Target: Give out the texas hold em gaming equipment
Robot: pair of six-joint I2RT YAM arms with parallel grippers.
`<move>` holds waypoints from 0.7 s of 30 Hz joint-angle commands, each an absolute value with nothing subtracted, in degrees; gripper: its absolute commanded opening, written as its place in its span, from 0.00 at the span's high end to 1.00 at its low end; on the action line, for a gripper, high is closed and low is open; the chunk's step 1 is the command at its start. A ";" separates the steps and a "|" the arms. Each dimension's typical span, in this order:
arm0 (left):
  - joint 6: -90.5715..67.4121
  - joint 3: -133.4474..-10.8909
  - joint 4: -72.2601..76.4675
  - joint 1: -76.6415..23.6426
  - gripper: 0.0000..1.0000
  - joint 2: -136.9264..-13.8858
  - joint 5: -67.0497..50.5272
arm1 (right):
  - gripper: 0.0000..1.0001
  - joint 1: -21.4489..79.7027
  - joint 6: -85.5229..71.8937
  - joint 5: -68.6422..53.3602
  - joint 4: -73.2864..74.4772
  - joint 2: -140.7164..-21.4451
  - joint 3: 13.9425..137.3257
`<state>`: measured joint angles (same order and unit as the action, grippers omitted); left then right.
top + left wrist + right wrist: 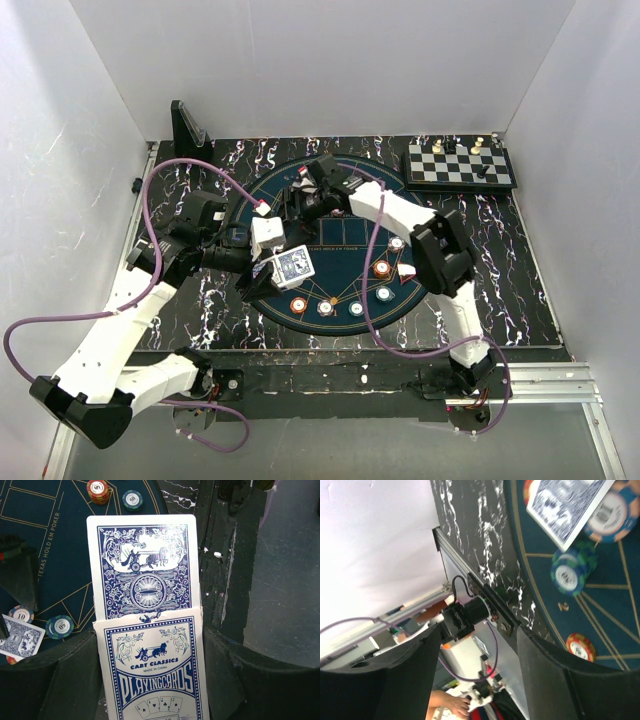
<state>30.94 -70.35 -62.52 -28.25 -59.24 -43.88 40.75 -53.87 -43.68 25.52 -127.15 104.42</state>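
Black white-veined desk [525, 265], round dark-blue poker mat [352, 262] with gold lines flat at its centre, black-and-white chessboard [460, 168] at far right corner, black upright stand [188, 126] at far left corner

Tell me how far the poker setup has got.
Done: chips line the mat's near edge, one card lies beside them. In hand: left gripper clamps the card box, next card sticking out; right gripper open, empty. Left: probably dealing more cards.

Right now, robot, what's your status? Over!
Left gripper shut on playing-card box, one card sticking out. Right gripper open, empty, over the poker mat. Poker chips lie on mat. Chessboard off in far corner, not in the way.
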 commanded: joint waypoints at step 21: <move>34.54 -65.65 -58.19 -28.30 1.00 -59.85 -41.92 | 0.11 38.04 -50.10 -42.72 9.49 -81.12 69.16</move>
<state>34.39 -65.08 -61.14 -28.25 -59.61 -41.34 33.58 -50.04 -42.59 15.35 -81.65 68.75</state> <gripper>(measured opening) 0.647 0.888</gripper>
